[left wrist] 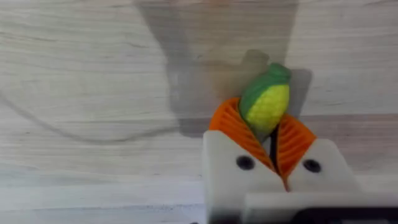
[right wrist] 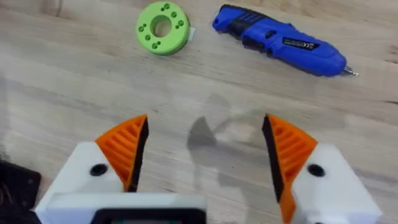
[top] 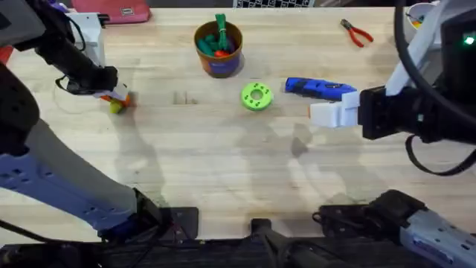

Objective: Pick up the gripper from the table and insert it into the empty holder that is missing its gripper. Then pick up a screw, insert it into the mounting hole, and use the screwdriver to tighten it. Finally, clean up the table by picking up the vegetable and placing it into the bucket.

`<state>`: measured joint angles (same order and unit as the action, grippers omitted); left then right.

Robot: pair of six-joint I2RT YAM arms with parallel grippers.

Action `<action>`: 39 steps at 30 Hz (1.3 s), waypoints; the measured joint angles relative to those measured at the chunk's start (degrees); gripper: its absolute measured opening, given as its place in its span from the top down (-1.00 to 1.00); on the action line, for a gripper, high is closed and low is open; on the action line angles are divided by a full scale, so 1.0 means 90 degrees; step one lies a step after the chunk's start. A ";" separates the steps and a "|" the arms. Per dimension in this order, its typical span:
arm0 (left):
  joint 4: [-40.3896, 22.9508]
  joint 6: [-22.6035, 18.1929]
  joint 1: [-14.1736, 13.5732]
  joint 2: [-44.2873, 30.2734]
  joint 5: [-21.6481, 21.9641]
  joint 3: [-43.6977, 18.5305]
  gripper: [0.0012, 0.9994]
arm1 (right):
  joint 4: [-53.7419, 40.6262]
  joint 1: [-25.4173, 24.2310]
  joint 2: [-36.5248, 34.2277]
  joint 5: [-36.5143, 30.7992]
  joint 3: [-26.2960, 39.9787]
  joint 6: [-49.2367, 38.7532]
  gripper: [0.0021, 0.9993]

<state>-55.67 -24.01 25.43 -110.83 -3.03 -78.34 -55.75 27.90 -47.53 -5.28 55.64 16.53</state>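
Observation:
The vegetable, yellow with a dark green end, is pinched between the orange ribbed pads of my left gripper, which is shut on it. From overhead this gripper and the vegetable are at the table's far left, low over the wood. The bucket, orange-brown with a purple band, stands at the back centre with green and red toys inside. The blue screwdriver lies right of centre. Close in front of it, my right gripper hangs open and empty. The small orange gripper piece, the holder and the screw are out of view.
A green round disc with holes lies just left of the screwdriver. Red-handled pliers lie at the back right. A pink object sits at the back left edge. Bare wood stretches between the vegetable and the bucket.

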 joint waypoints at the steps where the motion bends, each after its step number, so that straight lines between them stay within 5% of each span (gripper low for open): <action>1: -0.0021 0.0002 0.0000 -0.0004 -0.0030 -0.0020 0.95 | 0.0002 0.0000 0.0000 0.0000 0.0000 0.0000 -0.99; 9: -0.0975 0.0319 -0.0028 -0.0138 -0.0629 -0.1500 0.95 | 0.0002 0.0000 0.0000 0.0000 0.0000 0.0000 -0.99; 13: -0.1404 0.0464 -0.0291 -0.0138 -0.0853 -0.2487 0.95 | 0.0002 0.0000 0.0000 0.0000 0.0000 0.0002 -0.99; 20: -0.1618 0.0760 -0.1711 -0.0137 -0.0980 -0.3406 0.95 | 0.0001 0.0000 0.0000 0.0000 0.0000 0.0002 -0.99; 29: -0.1149 0.1275 -0.3563 -0.0138 -0.1073 -0.3476 0.95 | 0.0000 0.0000 0.0000 0.0000 0.0000 0.0002 -0.99; 33: -0.0876 0.1346 -0.3991 -0.0137 -0.1070 -0.3476 0.95 | 0.0002 0.0000 0.0000 0.0000 0.0000 0.0001 -0.99; 39: -0.0858 0.1388 -0.4094 -0.0138 -0.1044 -0.3476 0.95 | 0.0000 0.0000 0.0000 0.0000 0.0000 0.0000 -0.99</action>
<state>-63.40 -11.51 -11.42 -112.07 -12.43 -109.62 -55.75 27.90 -47.53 -5.28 55.64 16.54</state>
